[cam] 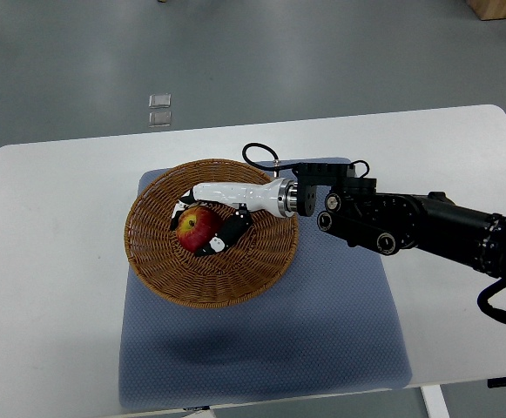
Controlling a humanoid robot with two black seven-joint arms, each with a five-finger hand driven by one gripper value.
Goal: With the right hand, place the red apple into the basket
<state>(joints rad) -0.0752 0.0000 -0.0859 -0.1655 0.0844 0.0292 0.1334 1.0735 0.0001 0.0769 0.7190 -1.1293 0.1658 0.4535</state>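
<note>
One arm is in view: the right arm enters from the right edge of the picture and reaches left across the table, its dark forearm ending in a white right hand (213, 218) that lies over the middle of the basket (152, 252). Hand's fingers are curled around the red apple (197, 228): the white back of the hand and upper fingers run along the apple's far side, and a black-tipped finger (226, 237) wraps its near right side, touching the fruit. A dark fingertip also shows at the apple's upper left. Apple sits inside the basket, roughly at its centre; whether it rests on the woven floor or is held just clear of it cannot be told from this view. Apple is red with a yellowish patch toward the top. Basket is round, brown wicker, shallow, standing on the upper left part of a blue-grey mat (340, 340). Mat lies on a white table (43, 287), its front edge near the table's near edge. A black cable (257, 150) loops above the wrist. Grey floor beyond the table carries two small pale square markers (159, 109).
</note>
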